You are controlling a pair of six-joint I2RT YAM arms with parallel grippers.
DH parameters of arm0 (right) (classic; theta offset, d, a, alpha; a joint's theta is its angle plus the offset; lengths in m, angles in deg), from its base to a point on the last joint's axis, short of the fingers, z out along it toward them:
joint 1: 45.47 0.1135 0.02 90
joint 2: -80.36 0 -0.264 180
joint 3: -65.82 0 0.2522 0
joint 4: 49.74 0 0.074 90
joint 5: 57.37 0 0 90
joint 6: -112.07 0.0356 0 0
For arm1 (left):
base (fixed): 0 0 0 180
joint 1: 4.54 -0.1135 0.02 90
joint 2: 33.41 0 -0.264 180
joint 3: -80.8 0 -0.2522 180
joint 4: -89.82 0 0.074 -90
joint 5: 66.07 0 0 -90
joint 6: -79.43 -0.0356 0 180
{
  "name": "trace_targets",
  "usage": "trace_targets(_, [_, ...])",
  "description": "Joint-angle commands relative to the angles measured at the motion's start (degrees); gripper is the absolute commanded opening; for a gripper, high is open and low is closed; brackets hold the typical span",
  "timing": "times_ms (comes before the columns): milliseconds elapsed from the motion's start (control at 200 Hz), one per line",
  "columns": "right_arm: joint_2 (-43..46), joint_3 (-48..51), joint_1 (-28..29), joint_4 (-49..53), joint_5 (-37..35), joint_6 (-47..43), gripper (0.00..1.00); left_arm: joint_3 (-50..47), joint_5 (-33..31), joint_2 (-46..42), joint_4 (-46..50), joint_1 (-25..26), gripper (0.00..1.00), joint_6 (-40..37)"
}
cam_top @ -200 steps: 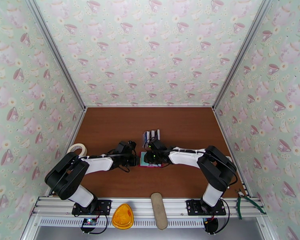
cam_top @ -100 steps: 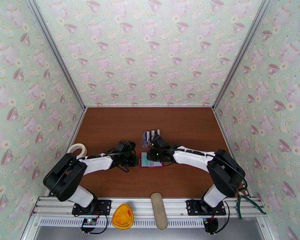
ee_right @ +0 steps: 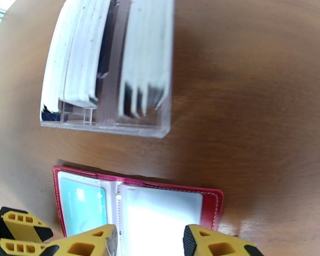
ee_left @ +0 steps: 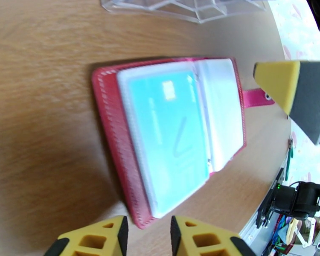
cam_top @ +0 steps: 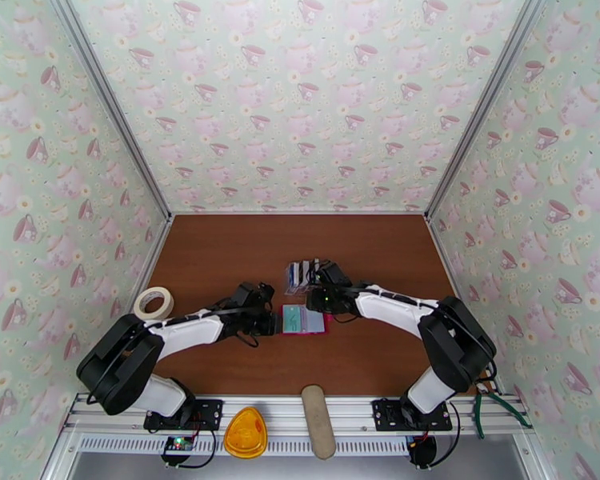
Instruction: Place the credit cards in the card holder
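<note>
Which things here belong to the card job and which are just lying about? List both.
Job: credit cards, clear stand holding them, red card holder, lying open.
Lying about: tape roll, orange object, beige oblong object, green-handled pliers.

The card holder (ee_left: 113,124) is red with white stitching. Its pockets are pale and glossy, and one shows a turquoise card (ee_left: 168,133) with a small pale square. The cards (ee_right: 79,52) in the clear stand (ee_right: 104,124) are white and dark, perhaps blue-black, though blur hides the shade. The worktop (cam_top: 220,258) is brown wood-grain. The walls (cam_top: 300,98) are pale green, patterned with pink teacups and teapots. The fingers (ee_left: 91,240) are yellow with black trim. The tape (cam_top: 154,302) is cream.
</note>
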Motion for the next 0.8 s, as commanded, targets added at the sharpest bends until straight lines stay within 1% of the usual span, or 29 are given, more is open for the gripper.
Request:
trace_targets(0, [-1.86, -2.42, -0.52, 1.01, 0.66, -1.92, 0.46, 1.01, 1.04, 0.13, -1.78, 1.15, 0.35, 1.43])
trace_targets(341, [-5.1, -3.88, -0.59, 0.35, 1.61, -2.39, 0.46, 1.5, 0.78, 2.51, -3.54, 2.52, 0.35, 2.24])
trace_targets(671, [-7.43, -3.99, -0.5, -0.03, 2.22, -2.74, 0.46, 1.21, -1.63, 5.77, -3.31, 2.48, 0.34, 1.39])
trace_targets(791, [-7.34, -3.0, -0.36, -0.27, 2.67, -2.42, 0.46, 1.1, -3.96, 5.37, -1.43, 2.29, 0.36, 0.54])
